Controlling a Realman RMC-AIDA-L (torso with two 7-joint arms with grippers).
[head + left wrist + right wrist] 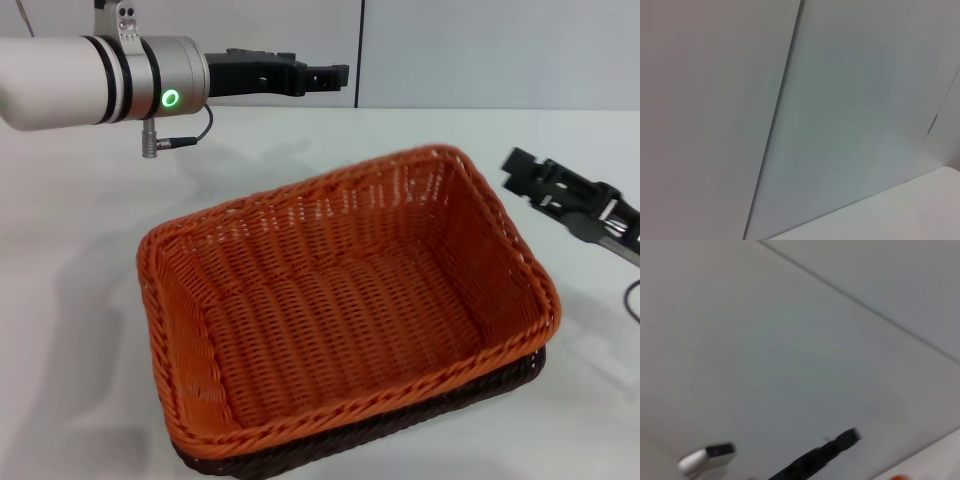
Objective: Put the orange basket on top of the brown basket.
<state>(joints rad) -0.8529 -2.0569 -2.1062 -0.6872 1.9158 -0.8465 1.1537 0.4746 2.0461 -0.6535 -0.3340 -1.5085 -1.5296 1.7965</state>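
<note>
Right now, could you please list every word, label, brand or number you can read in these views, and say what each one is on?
None: no readable text in any view.
The orange basket, nested in the brown basket, bears no label.
The left arm's green ring light is a light, not a character.
The left hand and right hand show no markings.

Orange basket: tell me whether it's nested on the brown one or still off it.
On it. The orange basket sits nested in the brown basket, whose dark rim shows beneath.

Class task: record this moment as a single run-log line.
orange basket: nested on brown basket | left gripper: raised, far side, holding nothing | right gripper: clear of baskets, right side | table: supports stack
</note>
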